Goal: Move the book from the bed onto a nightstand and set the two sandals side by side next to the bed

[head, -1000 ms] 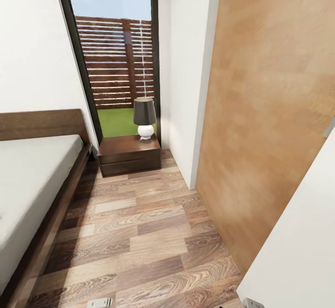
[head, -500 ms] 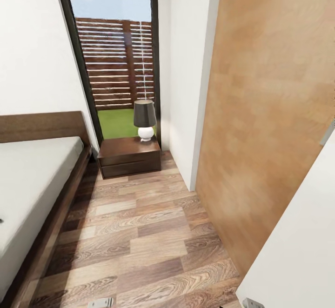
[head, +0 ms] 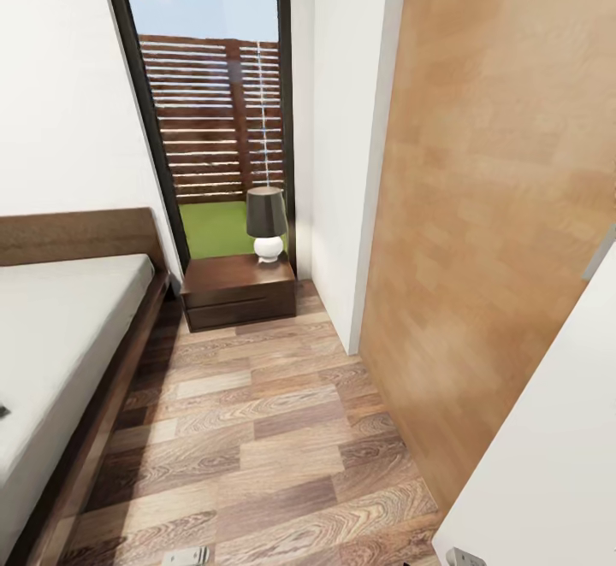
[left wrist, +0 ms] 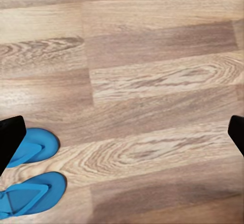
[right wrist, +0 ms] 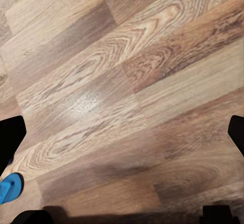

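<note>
The bed [head: 60, 327] lies at the left of the head view, with a pale mattress and a dark wooden frame and headboard. Beyond its head end the dark brown nightstand [head: 239, 291] stands against the window. A tiny dark corner [head: 2, 412] shows on the mattress at the picture's edge, too little of it to tell what it is. Two blue sandals [left wrist: 31, 147] [left wrist: 33, 193] lie side by side on the plank floor. My left gripper [left wrist: 122, 132] hangs open above the floor beside them. My right gripper [right wrist: 122, 132] is open over bare planks, a blue sandal tip [right wrist: 10, 186] near one finger.
A lamp [head: 266, 222] with a dark shade stands on the nightstand. A white wall corner [head: 342, 164] and a light wooden door [head: 496, 207] bound the right side. Between bed and door runs a strip of plank floor [head: 257, 429]. A white surface [head: 547, 463] fills the lower right.
The head view has shifted a little: bed, nightstand and lamp sit slightly lower in the picture, and a dark corner on the mattress has come in at the left edge.
</note>
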Robot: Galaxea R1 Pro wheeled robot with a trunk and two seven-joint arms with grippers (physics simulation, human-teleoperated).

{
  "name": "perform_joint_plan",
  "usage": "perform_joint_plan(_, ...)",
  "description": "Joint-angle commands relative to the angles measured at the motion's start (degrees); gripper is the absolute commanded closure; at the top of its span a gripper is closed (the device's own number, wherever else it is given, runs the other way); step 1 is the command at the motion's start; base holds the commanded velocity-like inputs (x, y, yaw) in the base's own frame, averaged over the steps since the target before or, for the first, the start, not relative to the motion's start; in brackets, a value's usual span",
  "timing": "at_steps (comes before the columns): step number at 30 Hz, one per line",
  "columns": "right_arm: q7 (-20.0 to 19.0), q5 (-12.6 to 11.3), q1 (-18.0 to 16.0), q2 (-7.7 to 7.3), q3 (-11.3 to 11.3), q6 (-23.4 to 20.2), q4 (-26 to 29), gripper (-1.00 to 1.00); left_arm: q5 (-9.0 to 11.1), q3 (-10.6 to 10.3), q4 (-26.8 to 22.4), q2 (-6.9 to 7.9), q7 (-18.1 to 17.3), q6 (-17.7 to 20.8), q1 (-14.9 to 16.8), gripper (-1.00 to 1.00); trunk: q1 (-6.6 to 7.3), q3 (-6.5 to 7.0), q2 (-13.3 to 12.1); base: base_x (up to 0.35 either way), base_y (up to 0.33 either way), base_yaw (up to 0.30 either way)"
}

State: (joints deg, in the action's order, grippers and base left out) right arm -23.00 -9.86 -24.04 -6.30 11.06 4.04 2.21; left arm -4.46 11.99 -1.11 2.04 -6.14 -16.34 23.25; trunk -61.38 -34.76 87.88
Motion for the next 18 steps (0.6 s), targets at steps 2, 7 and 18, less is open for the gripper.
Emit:
perform_joint_plan(2,-0.3,-0.4,0.0,-0.02,0.1,0.1,-0.1,-1.00,-0.5,0.5,0.1,0.02,-0.2,-0.2,0.0,-1.00,0.45,0.31,-0.8,0.000,0.000,0.000)
perform_joint_plan(7,-0.3,-0.4,0.0,0.00,0.1,0.1,-0.1,-1.00,-0.5,0.5,0.1,0.03,-0.2,-0.2,0.0,-1.00,1.55,1.21,-2.8,0.000,0.000,0.000)
perform_joint_plan(18,-0.2,-0.4,0.0,0.03,0.1,0.1,-0.1,-1.00,-0.4,0.5,0.1,0.07,-0.2,-0.2,0.0,-1.00,2.21,1.75,-4.0,0.000,0.000,0.000)
